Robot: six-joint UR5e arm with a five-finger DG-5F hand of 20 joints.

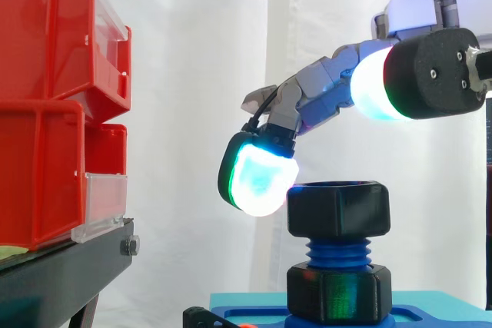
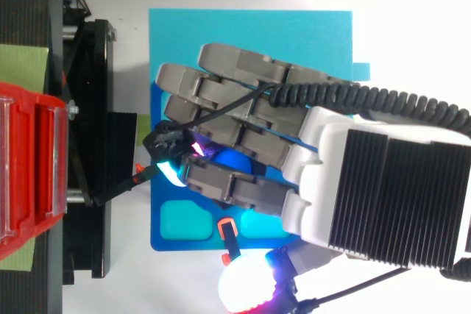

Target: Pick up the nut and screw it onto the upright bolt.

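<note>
A black hex nut (image 1: 338, 209) sits on top of the upright blue threaded bolt (image 1: 338, 251), level, with several threads bare beneath it. A second black nut (image 1: 338, 293) sits at the bolt's foot on the blue fixture (image 1: 430, 313). My hand (image 1: 323, 90) hovers above the bolt with its fingers relaxed and sloping down to the left. One glowing cyan-white fingertip (image 1: 257, 174) hangs just beside the upper nut's left top edge, touching or nearly so. The thumb pad (image 1: 384, 82) stays high and to the right, away from the nut. From above, my hand (image 2: 324, 152) covers most of the bolt (image 2: 234, 159).
Stacked red bins (image 1: 54, 97) rest on a black stand (image 1: 61, 274) to the left, a wide gap away from the bolt. The blue fixture (image 2: 165, 233) lies on a cyan plate (image 2: 250, 42). A white curtain hangs behind.
</note>
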